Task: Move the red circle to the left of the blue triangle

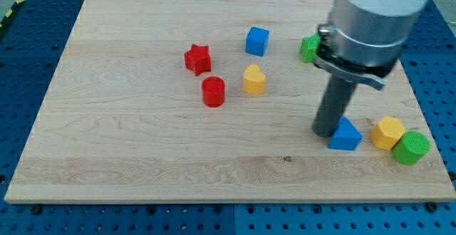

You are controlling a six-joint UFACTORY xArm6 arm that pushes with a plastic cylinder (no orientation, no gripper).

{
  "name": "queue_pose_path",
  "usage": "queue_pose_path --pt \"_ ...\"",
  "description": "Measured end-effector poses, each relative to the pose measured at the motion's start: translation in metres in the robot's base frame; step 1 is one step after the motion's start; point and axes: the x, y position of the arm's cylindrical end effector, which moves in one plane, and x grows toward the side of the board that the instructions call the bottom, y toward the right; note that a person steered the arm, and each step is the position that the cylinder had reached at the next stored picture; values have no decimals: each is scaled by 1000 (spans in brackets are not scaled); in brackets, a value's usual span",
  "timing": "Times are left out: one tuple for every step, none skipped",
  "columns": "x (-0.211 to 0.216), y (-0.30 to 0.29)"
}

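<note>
A: Where is my tip now?

B: It stands on the board at the view's right, just beside the blue triangle, on its left side. It seems to touch it, but I cannot tell for sure.

A: And the red circle?

B: It lies near the middle of the board, well apart from the triangle, toward the view's left. The red star is just above it, and the yellow heart is near on its right.

A: What else is on the board?

B: A blue cube sits above the heart. A green block is partly hidden behind the arm, so its shape is not clear. At the right of the triangle are a yellow block and a green cylinder, touching each other.

A: Are there jaws, open or closed?

B: There are no jaws, only the dark rod.
</note>
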Motion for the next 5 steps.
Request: queue_pose_path --pt "18 29" --pt "26 39" --pt "23 11" --pt "10 -60" --pt "-5 -139"
